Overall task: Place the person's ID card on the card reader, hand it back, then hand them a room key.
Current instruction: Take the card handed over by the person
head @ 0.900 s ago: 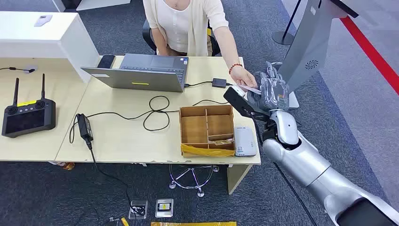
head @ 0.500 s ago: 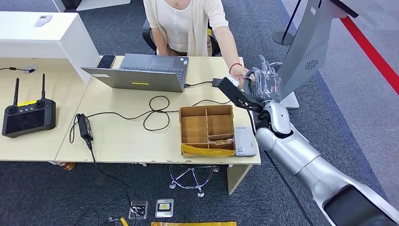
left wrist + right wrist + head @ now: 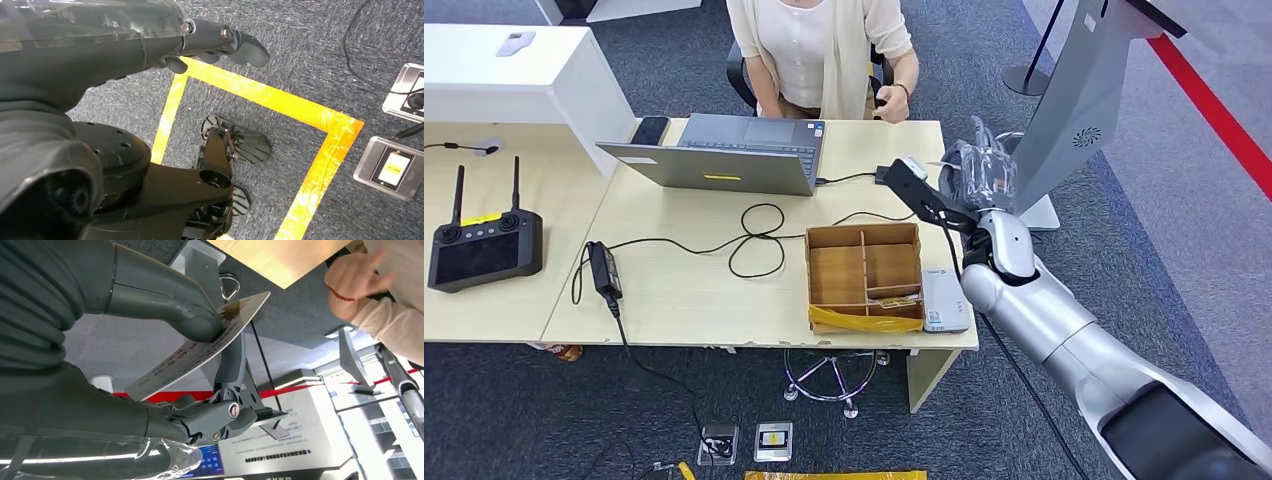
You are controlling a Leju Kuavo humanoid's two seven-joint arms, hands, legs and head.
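Grey carpet (image 3: 984, 60), red floor stripe (image 3: 1214, 110); wooden desk (image 3: 684, 290) left of the hand, grey kiosk (image 3: 1079, 100) just right.

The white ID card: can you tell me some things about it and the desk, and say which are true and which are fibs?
1. The right robot hand pinches the white ID card. True.
2. The card lies on the white card reader. False: it is in the hand, above the desk.
3. The brown cardboard divider box sits beside the reader. True.
4. The grey laptop is closed. False: it is open.
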